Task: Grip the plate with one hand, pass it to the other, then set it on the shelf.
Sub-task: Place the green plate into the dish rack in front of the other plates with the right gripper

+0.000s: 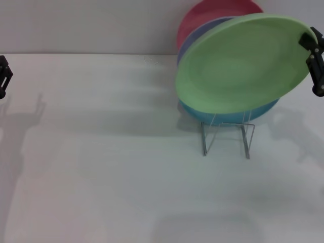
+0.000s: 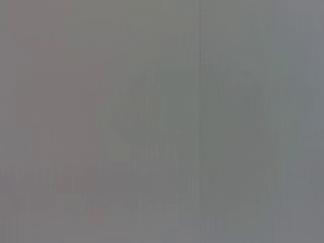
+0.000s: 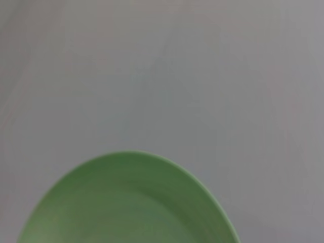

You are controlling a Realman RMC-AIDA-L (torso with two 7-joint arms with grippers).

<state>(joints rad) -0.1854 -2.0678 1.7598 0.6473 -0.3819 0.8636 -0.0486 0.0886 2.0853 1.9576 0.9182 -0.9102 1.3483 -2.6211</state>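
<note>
the light green plate (image 1: 243,66) is held tilted in the air by its right rim, where the right gripper (image 1: 313,55) is closed on it, above the wire shelf (image 1: 226,132) and in front of the turquoise plate (image 1: 230,112), lavender-blue plate (image 1: 197,36) and red plate (image 1: 207,15). the left gripper (image 1: 4,75) is seen at the left edge over the white table (image 1: 101,167), well apart; it is open.

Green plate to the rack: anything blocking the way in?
The right tool holds the green plate tilted above the rack. Turquoise, lavender-blue and red plates stand close behind it there; whether a slot stays free is hidden.
</note>
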